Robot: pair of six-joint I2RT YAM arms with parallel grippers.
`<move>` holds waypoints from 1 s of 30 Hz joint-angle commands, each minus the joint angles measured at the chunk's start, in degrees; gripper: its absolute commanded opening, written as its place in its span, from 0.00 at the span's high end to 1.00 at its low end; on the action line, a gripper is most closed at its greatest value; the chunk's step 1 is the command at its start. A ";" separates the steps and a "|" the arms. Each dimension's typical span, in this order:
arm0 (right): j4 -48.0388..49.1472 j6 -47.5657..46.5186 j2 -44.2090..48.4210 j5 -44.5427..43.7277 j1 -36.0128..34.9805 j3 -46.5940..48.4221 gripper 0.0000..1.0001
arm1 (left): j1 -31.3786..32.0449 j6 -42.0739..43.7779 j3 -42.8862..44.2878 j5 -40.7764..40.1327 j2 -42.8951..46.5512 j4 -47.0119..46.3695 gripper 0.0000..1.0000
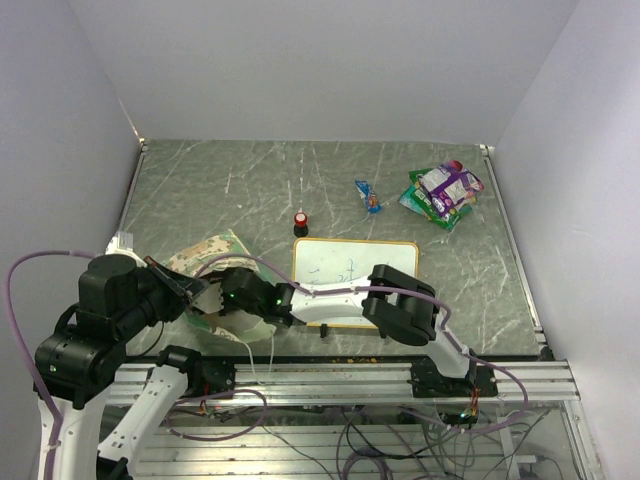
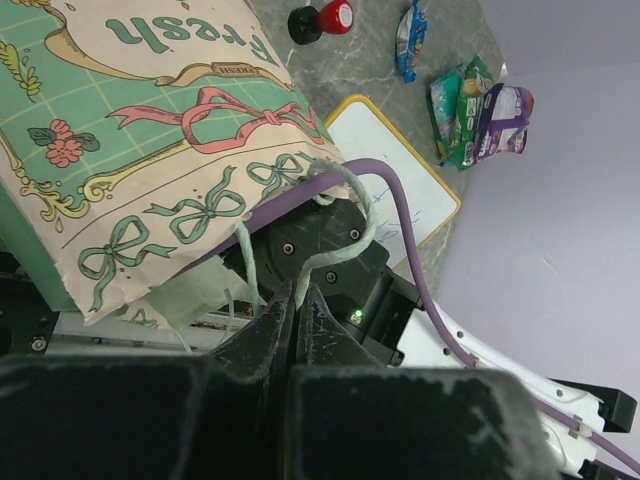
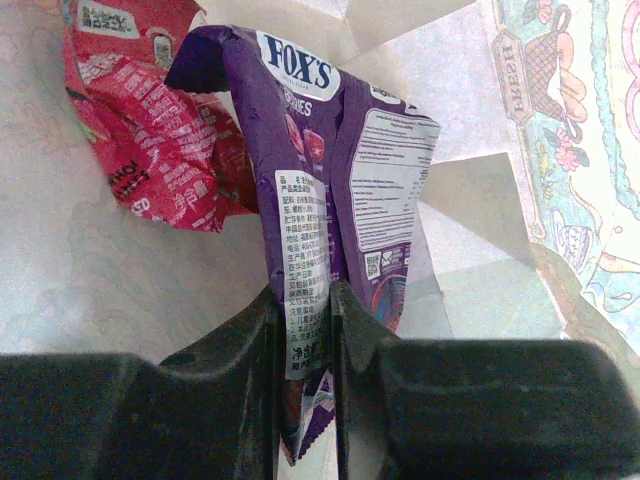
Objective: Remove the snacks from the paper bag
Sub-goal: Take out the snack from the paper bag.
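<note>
The paper bag [image 1: 205,258] lies on its side at the table's front left; its printed face fills the upper left of the left wrist view [image 2: 150,150]. My left gripper [image 2: 298,298] is shut on the bag's pale string handle [image 2: 350,215] at the bag's mouth. My right gripper [image 3: 305,320] reaches inside the bag and is shut on the lower edge of a purple-and-white snack packet [image 3: 310,180]. A red packet [image 3: 150,130] lies on the bag's inner paper just left of it. In the top view the right gripper [image 1: 232,300] is at the bag's mouth, its fingers hidden.
A pile of green and purple-and-white packets [image 1: 443,193] lies at the back right, with a small blue packet [image 1: 368,195] beside it. The red-topped black knob [image 1: 301,222] stands behind the wood-framed whiteboard [image 1: 355,268]. The right arm lies across the whiteboard's near edge.
</note>
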State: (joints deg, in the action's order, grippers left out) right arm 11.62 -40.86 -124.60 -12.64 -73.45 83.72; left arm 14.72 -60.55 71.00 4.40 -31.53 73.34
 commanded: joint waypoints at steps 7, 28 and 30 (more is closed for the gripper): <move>2.06 14.41 12.97 8.58 0.61 -8.49 1.00 | -0.13 0.95 1.52 0.63 -2.07 -1.86 0.93; -0.19 20.42 29.22 13.68 -0.05 -21.48 1.00 | -0.13 -3.96 0.89 -3.92 2.87 -1.98 0.93; -1.28 19.92 29.39 14.42 -0.62 -20.71 1.00 | -0.13 -4.26 0.65 -3.66 2.80 -2.65 0.93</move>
State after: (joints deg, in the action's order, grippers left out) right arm 9.08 -21.19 -96.97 -0.75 -73.19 62.02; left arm 14.72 -63.44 72.84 1.04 -28.71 72.34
